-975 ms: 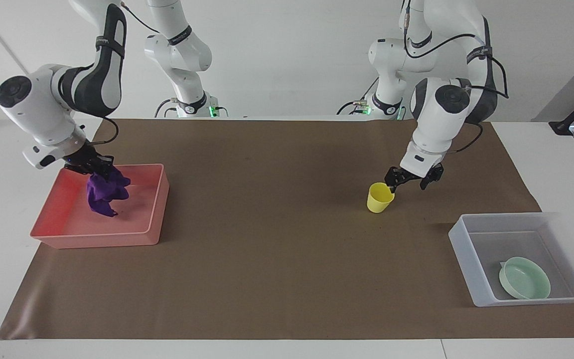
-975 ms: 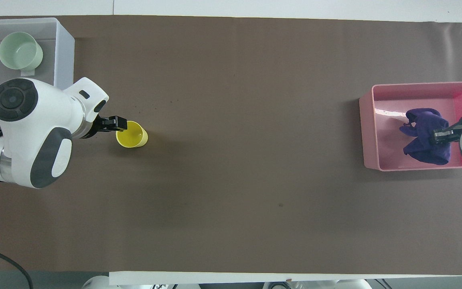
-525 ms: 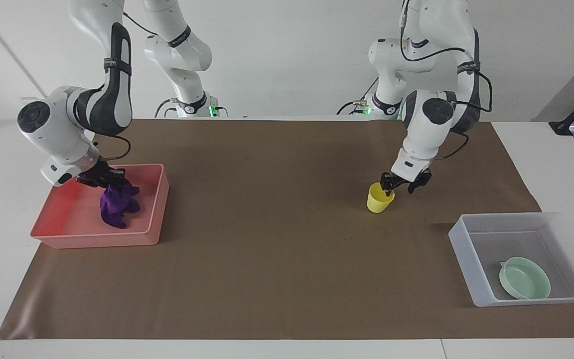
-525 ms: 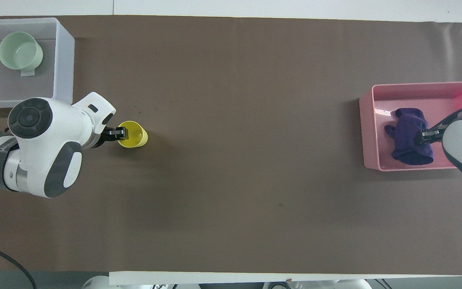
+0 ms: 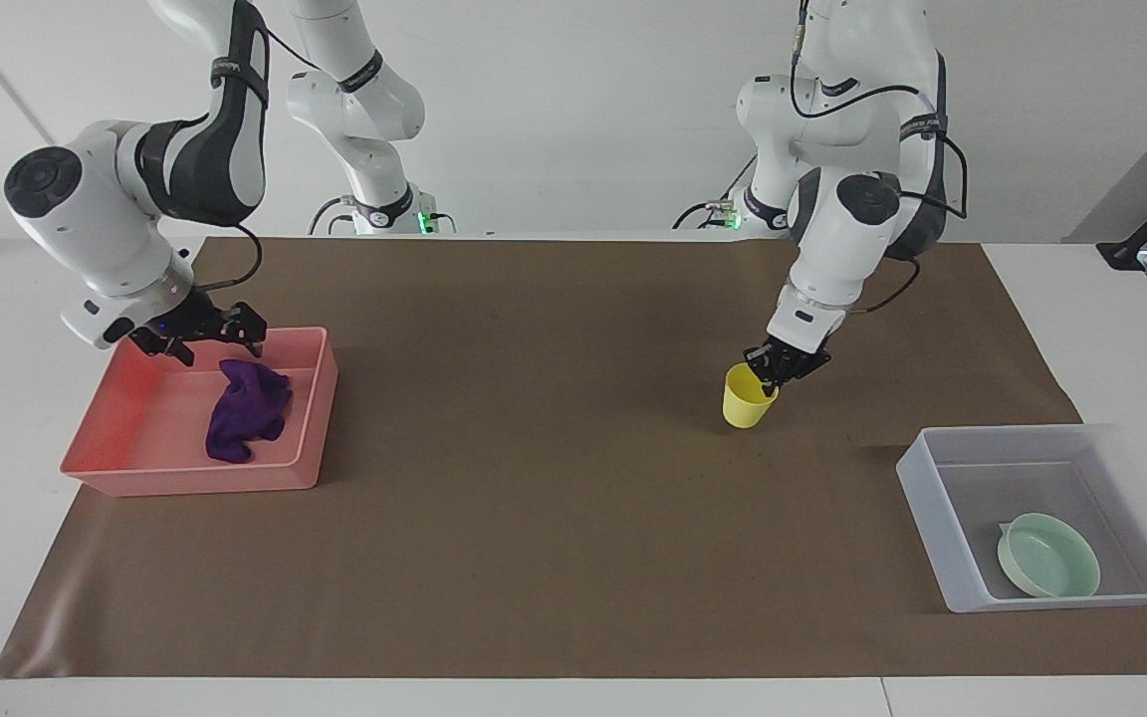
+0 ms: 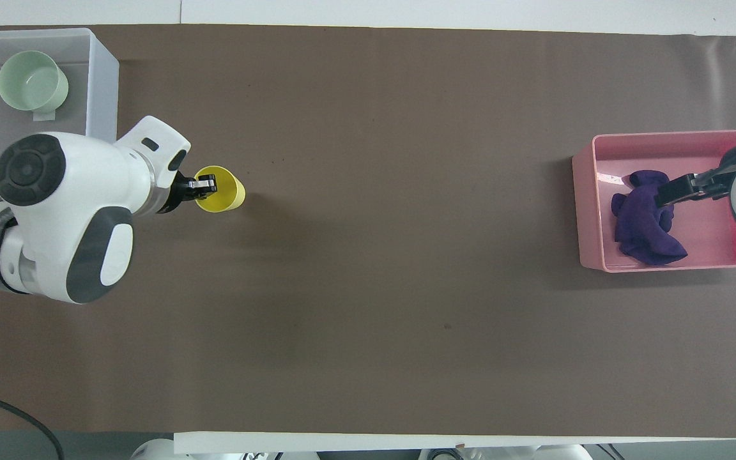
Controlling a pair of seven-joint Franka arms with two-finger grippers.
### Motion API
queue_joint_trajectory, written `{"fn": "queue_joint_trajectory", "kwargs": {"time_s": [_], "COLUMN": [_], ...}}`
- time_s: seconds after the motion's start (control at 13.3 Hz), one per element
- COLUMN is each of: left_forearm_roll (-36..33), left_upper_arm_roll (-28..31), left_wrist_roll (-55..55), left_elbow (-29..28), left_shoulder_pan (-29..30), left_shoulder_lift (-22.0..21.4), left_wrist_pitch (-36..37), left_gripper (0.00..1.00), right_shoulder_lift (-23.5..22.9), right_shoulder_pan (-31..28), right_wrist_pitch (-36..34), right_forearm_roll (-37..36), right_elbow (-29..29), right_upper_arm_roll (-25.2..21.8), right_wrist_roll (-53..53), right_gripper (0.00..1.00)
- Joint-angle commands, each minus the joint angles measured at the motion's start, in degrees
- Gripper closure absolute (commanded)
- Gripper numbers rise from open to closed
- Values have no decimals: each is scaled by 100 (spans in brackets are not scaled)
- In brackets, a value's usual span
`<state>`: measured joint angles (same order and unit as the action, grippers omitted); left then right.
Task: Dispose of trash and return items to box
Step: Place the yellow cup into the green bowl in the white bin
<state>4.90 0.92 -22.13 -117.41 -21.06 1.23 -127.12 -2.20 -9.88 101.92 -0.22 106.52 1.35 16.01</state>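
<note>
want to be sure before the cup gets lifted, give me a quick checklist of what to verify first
1. Left gripper shut on the yellow cup at its rim: ok.
2. Cup upright just above the brown mat: ok.
3. Purple rag lying in the pink tray, released: ok.
4. Right gripper open and over the tray, clear of the rag: ok.
5. Clear box has bare floor for the cup beside the mint-green bowl: ok.
6. Grip firm enough on the rim to hold the cup through a lift: cannot tell.
</note>
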Motion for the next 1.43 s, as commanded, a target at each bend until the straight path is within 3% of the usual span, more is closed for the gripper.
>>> {"fn": "queue_joint_trajectory", "kwargs": {"time_s": [0.0,0.07,0.3,0.6,0.9,1.35], "left_forearm_roll": [108,38,-313,-314,-288,-297], "left_upper_arm_roll": [66,75,382,374,374,374], "left_wrist_roll": [-28,-54,251,526,561,561], "left_elbow": [2390,2894,3556,3699,3446,3488], "left_shoulder_pan": [574,768,1716,2614,2783,2800], "left_shoulder_lift": [797,1052,1623,2564,3040,3427], "left_wrist_pitch": [1834,2040,1814,1181,42,-418], "left_gripper": [100,100,100,100,100,100], "right_shoulder_lift": [132,220,317,335,439,1019], "right_shoulder_pan": [161,248,460,548,557,495], "right_wrist_pitch": [-618,-760,-1216,-1807,-2509,-2607], "right_forearm_roll": [346,356,356,347,215,189], "right_elbow": [-430,-457,-754,-1195,-1617,-933], "right_upper_arm_roll": [15,23,24,15,24,15], "right_wrist_roll": [-351,-562,-880,-1197,-1145,-872], "right_gripper": [1,1,1,1,1,0]}}
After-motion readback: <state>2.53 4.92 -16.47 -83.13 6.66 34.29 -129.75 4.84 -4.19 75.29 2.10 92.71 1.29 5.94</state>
